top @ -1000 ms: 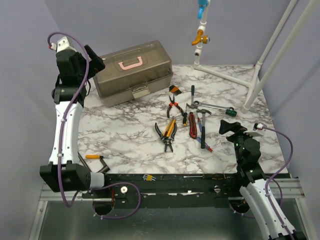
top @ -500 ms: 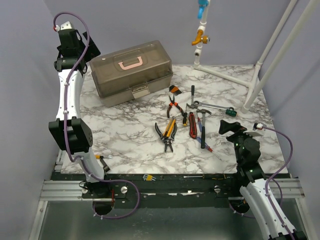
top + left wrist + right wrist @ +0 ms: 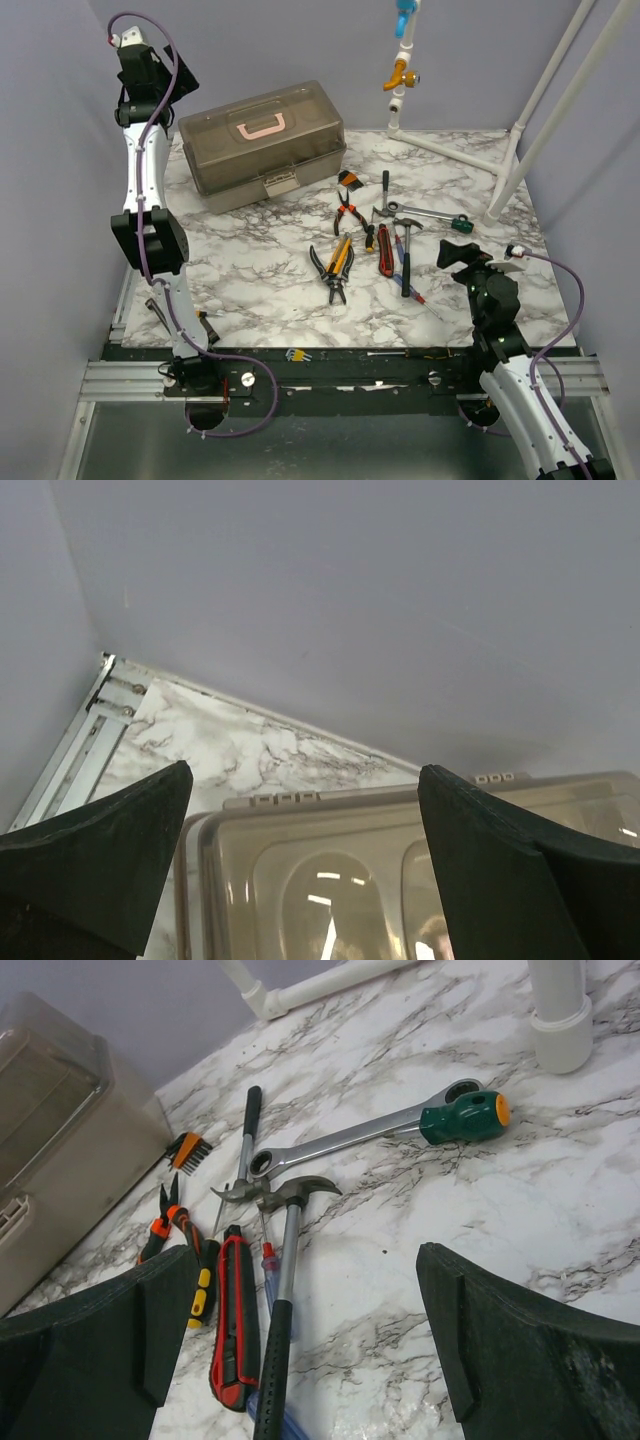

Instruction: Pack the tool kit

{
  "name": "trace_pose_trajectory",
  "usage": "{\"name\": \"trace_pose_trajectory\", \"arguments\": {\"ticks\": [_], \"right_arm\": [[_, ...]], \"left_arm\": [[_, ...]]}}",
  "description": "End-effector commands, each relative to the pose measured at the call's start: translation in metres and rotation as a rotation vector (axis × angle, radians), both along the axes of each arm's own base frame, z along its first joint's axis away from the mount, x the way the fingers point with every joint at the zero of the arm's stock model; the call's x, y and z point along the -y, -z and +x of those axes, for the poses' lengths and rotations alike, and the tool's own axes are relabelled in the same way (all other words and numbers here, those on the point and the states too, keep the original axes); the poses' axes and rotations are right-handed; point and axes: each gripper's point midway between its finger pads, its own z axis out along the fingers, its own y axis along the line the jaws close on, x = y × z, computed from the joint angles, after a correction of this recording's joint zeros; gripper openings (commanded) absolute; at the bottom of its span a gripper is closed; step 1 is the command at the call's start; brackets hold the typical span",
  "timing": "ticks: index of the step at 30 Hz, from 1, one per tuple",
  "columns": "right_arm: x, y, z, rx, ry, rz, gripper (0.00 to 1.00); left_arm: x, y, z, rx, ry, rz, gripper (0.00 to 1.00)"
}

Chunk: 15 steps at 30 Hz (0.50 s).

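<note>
The large translucent grey-brown plastic toolbox [image 3: 262, 145], lid shut and pink handle [image 3: 261, 126] on top, is set at the far left of the white marble-patterned table [image 3: 250, 285]. The left gripper [image 3: 305, 770] is held raised at the box's far left end, its jaws spread wide with nothing between them. The small hand tools are laid loose to the right of the box: black-and-orange pliers [image 3: 333, 268], a red utility knife [image 3: 234, 1320], a steel-headed hammer [image 3: 283, 1270] and a silver wrench [image 3: 350, 1138]. The right gripper [image 3: 305, 1250] is poised low beside them, likewise spread and empty.
</note>
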Motion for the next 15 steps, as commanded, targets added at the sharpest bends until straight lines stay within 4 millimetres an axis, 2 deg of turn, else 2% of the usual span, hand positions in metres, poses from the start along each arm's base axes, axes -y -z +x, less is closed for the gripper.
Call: {"name": "trace_pose_trajectory", "arguments": {"ticks": [1, 4, 7, 10, 13, 15], "right_arm": [[-0.004, -0.004, 0.001, 0.016, -0.018, 0.000, 1.00], [-0.004, -0.004, 0.002, 0.014, -0.019, 0.000, 1.00], [-0.004, -0.004, 0.002, 0.015, -0.018, 0.000, 1.00], [-0.003, -0.004, 0.002, 0.014, -0.017, 0.001, 1.00], [-0.003, -0.004, 0.002, 0.014, -0.016, -0.001, 1.00], [-0.003, -0.004, 0.002, 0.015, -0.016, 0.000, 1.00]], "left_arm": [[-0.011, 0.000, 0.025, 0.058, 0.010, -0.008, 0.98], [-0.020, 0.017, 0.036, 0.055, -0.003, -0.013, 0.99], [-0.016, 0.039, 0.045, 0.033, 0.030, -0.043, 0.98], [-0.004, 0.062, 0.051, -0.002, 0.088, -0.105, 0.98], [0.018, 0.075, 0.054, -0.002, 0.211, -0.214, 0.94], [0.022, 0.081, 0.053, -0.012, 0.248, -0.301, 0.91]]}}
